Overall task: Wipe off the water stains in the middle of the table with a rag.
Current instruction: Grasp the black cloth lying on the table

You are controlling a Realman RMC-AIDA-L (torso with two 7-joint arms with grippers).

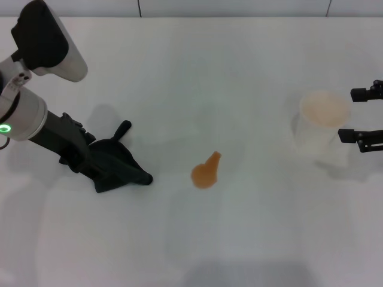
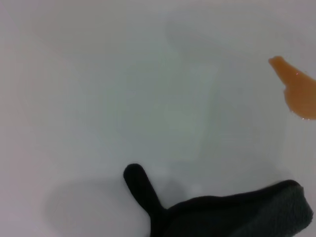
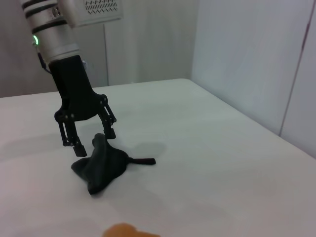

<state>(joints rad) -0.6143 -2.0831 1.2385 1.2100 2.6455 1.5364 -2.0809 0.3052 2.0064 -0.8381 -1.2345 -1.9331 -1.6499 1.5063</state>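
Note:
The black rag (image 1: 119,164) lies bunched on the white table (image 1: 251,239) at the left, its thin stub (image 1: 122,128) pointing away. My left gripper (image 1: 96,158) comes down onto it; from the right wrist view the left gripper (image 3: 94,140) is open, its fingers (image 3: 76,143) astride the top of the rag (image 3: 101,168). The orange water stains (image 1: 205,172) sit in the middle, right of the rag and apart from it. The left wrist view shows the rag (image 2: 237,217) and the water stains (image 2: 298,91). My right gripper (image 1: 356,115) stands open at the right edge.
A white cup (image 1: 323,122) stands at the right, its side right by the right gripper's fingertips. A pale wall (image 3: 247,59) rises beyond the table's far edge in the right wrist view.

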